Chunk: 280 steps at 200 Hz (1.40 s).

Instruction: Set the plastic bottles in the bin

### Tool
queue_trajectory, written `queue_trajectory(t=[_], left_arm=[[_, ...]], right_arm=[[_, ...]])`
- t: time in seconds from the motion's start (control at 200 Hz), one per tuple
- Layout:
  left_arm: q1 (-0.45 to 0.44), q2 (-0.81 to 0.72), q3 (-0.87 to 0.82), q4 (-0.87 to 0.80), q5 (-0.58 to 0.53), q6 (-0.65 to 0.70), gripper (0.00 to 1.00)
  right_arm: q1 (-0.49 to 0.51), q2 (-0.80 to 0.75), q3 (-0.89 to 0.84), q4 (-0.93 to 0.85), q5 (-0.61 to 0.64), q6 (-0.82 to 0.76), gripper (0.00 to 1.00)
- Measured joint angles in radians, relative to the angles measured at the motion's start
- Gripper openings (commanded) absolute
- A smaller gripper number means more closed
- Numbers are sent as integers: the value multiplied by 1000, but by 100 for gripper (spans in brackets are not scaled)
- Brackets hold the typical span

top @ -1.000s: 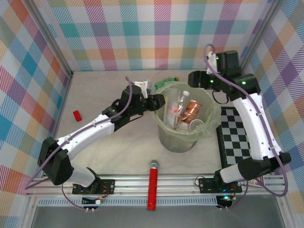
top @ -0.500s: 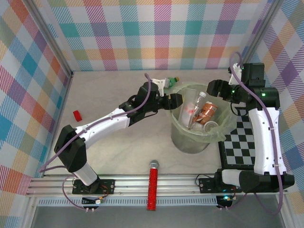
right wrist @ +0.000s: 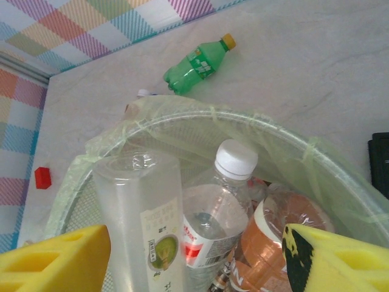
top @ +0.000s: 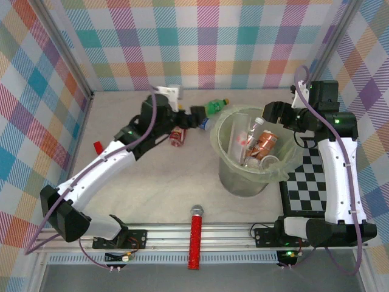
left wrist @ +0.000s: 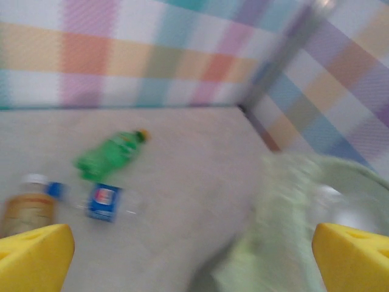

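Note:
The bin (top: 226, 163), a grey bucket lined with pale green plastic, stands right of centre and holds several plastic bottles (top: 258, 146). Three more lie on the table to its upper left: a green one (top: 217, 106), a blue-labelled one (top: 205, 124) and a brown one (top: 176, 135). My left gripper (top: 193, 115) hovers open over these, left of the bin, with nothing between its fingers (left wrist: 33, 255). Its blurred view shows the green bottle (left wrist: 109, 155) and the blue label (left wrist: 103, 202). My right gripper (top: 276, 113) is open over the bin's far right rim, above a clear bottle (right wrist: 143, 219) and a white-capped one (right wrist: 219, 207).
A red glittery stick (top: 196, 237) lies at the near edge by the rail. A small red block (top: 98, 147) sits at the left. A black and white checkered board (top: 307, 176) lies right of the bin. Plaid walls enclose the table.
My left gripper opened and drew back left from the bin's rim, uncovering the brown bottle. The bin sits further right than a second ago. The right arm shifted right, then held.

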<state>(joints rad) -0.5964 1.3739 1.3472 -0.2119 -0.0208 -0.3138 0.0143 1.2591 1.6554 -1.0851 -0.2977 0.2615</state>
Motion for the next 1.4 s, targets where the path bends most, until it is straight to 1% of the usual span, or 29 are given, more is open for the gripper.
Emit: queue_trajectory(t=[0.05,0.115,0.205,0.365,0.54,0.64,0.75,0.855,0.97,1.105,1.285,1.4], left_arm=[[55,18,-8,-4,-6,2,100],[119,82,-20,-9,-8,6,100],[164,208,-31,-19,3,13,100],[174,409,-31,-39,9,37,100],[174,521,11,-82,-28,64,100],[174,552,23,-82,-34,69,100],[174,584,28,-78,-34,69,94],[174,621,32,-75,-34,70,85],[174,644,36,-75,-34,64,72],[174,644,38,-75,-37,59,63],[174,634,36,-78,-45,61,59],[174,562,7,-81,-44,61,59]], right_arm=[[0,-6,-2,0,-23,13,75],[1,-24,-3,0,-54,29,76],[3,-58,-2,-3,-83,42,76],[5,-112,-2,-23,-114,45,76],[5,-152,-29,-35,-125,45,77],[5,-164,-50,-39,-127,45,77],[5,-172,-64,-39,-127,45,77],[5,-180,-75,-39,-128,45,77],[5,-192,-85,-39,-128,45,77],[5,-197,-87,-39,-128,45,77],[5,-194,-87,-31,-167,46,76],[11,-180,-86,1,-235,67,75]])
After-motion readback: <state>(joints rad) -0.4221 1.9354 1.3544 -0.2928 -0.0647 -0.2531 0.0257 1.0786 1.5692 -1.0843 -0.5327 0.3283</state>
